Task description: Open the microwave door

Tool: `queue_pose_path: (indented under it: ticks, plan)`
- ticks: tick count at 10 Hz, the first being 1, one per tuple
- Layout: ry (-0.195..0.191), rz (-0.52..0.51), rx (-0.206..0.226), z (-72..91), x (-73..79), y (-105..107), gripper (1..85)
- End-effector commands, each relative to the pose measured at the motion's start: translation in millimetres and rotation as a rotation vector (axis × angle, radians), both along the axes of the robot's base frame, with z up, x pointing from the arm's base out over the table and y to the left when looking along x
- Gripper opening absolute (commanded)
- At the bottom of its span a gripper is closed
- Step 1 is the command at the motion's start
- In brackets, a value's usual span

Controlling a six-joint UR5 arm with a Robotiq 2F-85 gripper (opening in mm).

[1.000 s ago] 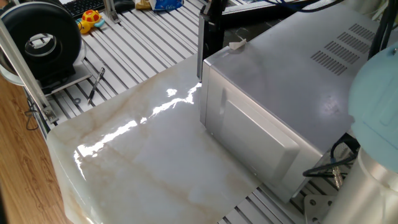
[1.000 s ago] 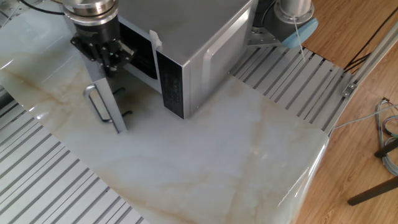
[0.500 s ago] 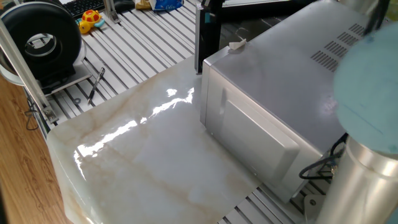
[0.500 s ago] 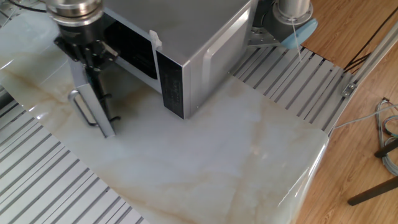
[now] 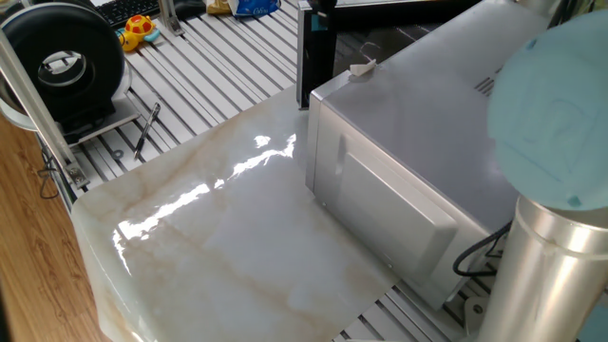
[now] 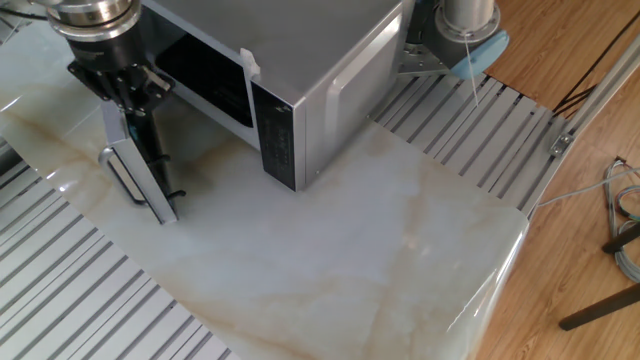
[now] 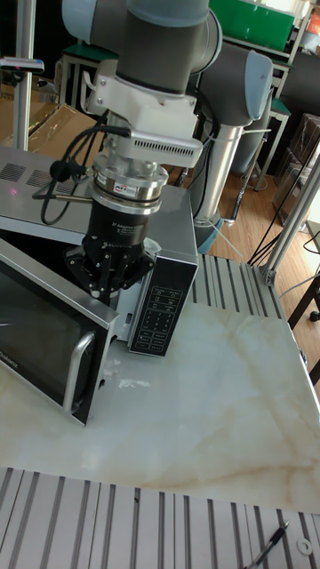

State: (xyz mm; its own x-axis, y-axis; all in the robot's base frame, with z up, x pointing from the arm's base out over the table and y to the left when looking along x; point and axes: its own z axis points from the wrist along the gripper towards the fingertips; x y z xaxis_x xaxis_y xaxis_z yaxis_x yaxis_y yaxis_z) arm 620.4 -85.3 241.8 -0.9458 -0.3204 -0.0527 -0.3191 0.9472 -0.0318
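On the pale marble bench (image 6: 380,250) we see the big silver-grey metal microwave (image 6: 320,60) with its thin black-framed door with a dark window (image 7: 40,333) swung wide open. From the tall fixed view, the door stands out to the left of the black button panel (image 7: 160,311), and its silver bar handle (image 7: 78,369) is near the free edge. Our black pincer (image 7: 105,267) reaches down behind the top edge of the door, against its inner side, right by the open front. Its fingers are together. From the other fixed view, the door (image 6: 135,170) stands upright on its edge, and the dark inside of the microwave shows behind it.
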Motion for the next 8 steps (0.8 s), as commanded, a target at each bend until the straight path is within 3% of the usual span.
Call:
queue_pose_path:
  ticks: [1, 4, 5, 7, 8]
  plan:
    - [-0.012, -0.072, 0.032, 4.0, -3.1, 18.4, 1.0]
    - [-0.015, -0.118, 0.027, 11.3, -7.7, 37.9, 1.0]
    - [-0.006, -0.14, 0.023, 20.7, -7.6, 48.4, 1.0]
    - [0.003, -0.142, -0.025, 42.5, -3.9, 56.1, 1.0]
    - [0.017, -0.103, -0.056, 48.9, -4.4, 49.2, 1.0]
